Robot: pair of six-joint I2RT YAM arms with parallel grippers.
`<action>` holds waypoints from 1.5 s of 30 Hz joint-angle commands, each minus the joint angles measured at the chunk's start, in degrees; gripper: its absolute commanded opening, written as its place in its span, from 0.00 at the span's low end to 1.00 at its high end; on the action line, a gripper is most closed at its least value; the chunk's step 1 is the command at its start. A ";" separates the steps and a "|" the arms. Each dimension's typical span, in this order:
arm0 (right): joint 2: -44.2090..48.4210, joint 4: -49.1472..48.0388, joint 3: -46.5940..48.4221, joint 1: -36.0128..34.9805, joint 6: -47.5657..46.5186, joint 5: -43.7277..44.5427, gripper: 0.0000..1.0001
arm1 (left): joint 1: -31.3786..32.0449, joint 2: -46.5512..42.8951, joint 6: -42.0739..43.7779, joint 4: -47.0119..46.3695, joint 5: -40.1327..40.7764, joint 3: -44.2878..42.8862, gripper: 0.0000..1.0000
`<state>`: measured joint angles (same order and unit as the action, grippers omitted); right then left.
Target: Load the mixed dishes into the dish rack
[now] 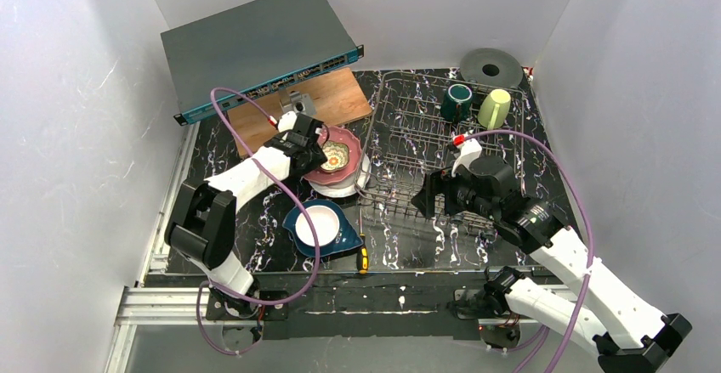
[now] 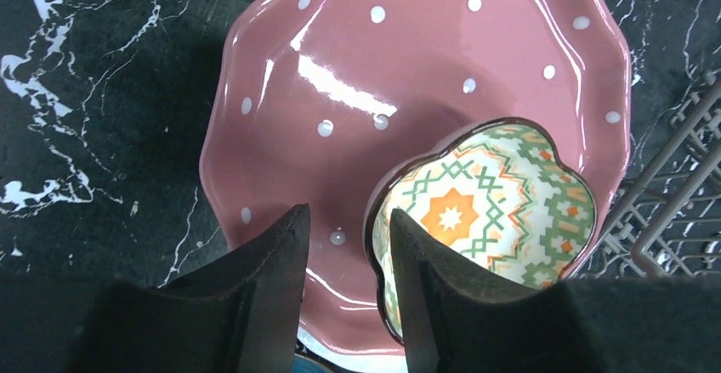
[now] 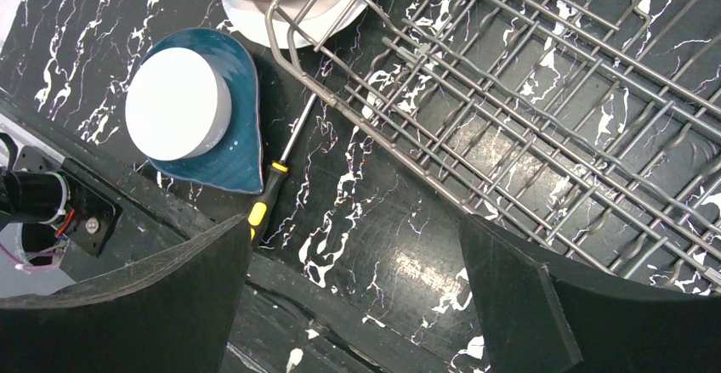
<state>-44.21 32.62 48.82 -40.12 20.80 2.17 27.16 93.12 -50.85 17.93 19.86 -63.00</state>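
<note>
Where white walls (image 1: 68,93) enclose black marbled tabletop (image 1: 400,245): left fingers (image 2: 263,305) part-closed astride flower dish (image 2: 502,203) rim, right fingers (image 3: 127,305) spread.

Pincer (image 2: 349,220) straddles flower dish (image 2: 493,203) rim atop pink plate (image 2: 383,50).

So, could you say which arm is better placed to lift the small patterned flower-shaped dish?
Left: the left hand straddles the flower-shaped dish rim; the right hand hovers open by the silver wire rack.

Top + wrist cams; shared pink plate (image 2: 281,118)
</note>
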 commanded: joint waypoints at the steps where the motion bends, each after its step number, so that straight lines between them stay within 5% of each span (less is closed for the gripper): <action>1: 1.11 -0.56 -0.06 0.04 -0.47 0.33 1.00 | -1.49 -1.62 0.85 -3.89 -2.77 0.52 0.37; 11: 1.59 -1.47 -1.64 0.03 1.63 -1.75 1.00 | -1.49 -1.52 2.86 -5.44 -5.45 1.16 0.19; 15: 0.98 -2.39 -1.90 0.04 2.40 -3.85 1.00 | -1.69 -2.42 3.70 -4.75 -6.25 1.83 0.00; 29: -1.33 -5.03 -1.30 0.04 5.70 -6.63 1.00 | -4.20 -16.51 8.09 2.00 -13.34 4.61 0.00; 34: -2.80 -7.80 -1.54 0.04 8.57 -8.89 1.00 | -5.31 -24.71 8.52 2.40 -22.56 9.92 0.00; 45: -10.62 -35.72 -7.75 -2.40 24.26 -29.71 1.00 | -5.62 -45.02 -5.78 -13.53 -45.87 28.71 0.00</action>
<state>-52.12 12.60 41.98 -40.51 37.47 -18.72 21.74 54.17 -48.73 13.06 -15.53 -39.11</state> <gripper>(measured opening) 0.997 0.046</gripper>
